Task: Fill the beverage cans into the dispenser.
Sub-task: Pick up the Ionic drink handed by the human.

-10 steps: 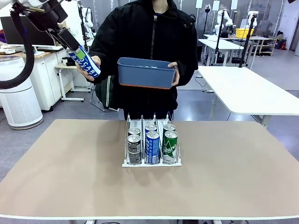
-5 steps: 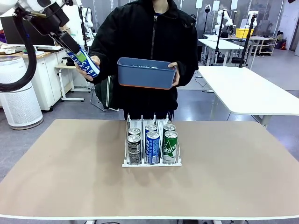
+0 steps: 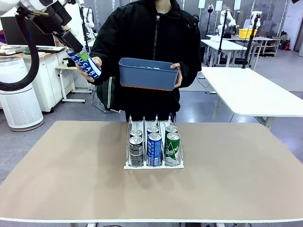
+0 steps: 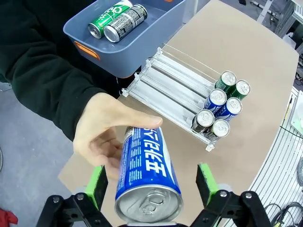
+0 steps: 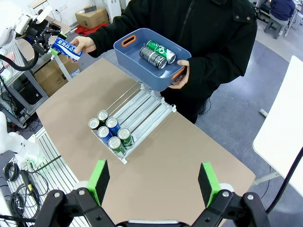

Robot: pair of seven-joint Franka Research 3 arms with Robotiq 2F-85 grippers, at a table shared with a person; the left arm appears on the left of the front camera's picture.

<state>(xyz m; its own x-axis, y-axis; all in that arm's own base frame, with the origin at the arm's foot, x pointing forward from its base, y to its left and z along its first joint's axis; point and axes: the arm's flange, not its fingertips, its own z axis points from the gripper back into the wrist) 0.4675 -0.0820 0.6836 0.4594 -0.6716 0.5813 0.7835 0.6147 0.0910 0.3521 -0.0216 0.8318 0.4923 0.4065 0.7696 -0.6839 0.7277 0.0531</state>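
- While the right jaws hang high over the bench [image 5: 199, 156], their green pads [image 5: 98, 181] stand wide apart with nothing between them.
- At the middle of the bench stands the dispenser [image 3: 154, 166], a clear three-lane rack with thin upright wire dividers.
- Six cans crowd its front end, two to a lane. The dark grey pair [image 3: 136, 147] is in the left lane, the blue pair [image 3: 154, 144] in the middle and the green pair [image 3: 172, 144] on the right.
- Past the far left of the bench, raised high, the left jaws are open around the silver-topped end of a tilted blue can [image 4: 147, 170] with white lettering. A gap shows between the can and each left pad [image 4: 206, 182].
- One hand [image 4: 102, 137] of the person grips that can's other end.
- The person's other hand [image 3: 176, 75] holds a blue tub [image 3: 147, 75] at chest height. A green can [image 4: 109, 15] and a dark can [image 4: 125, 22] lie side by side in it.
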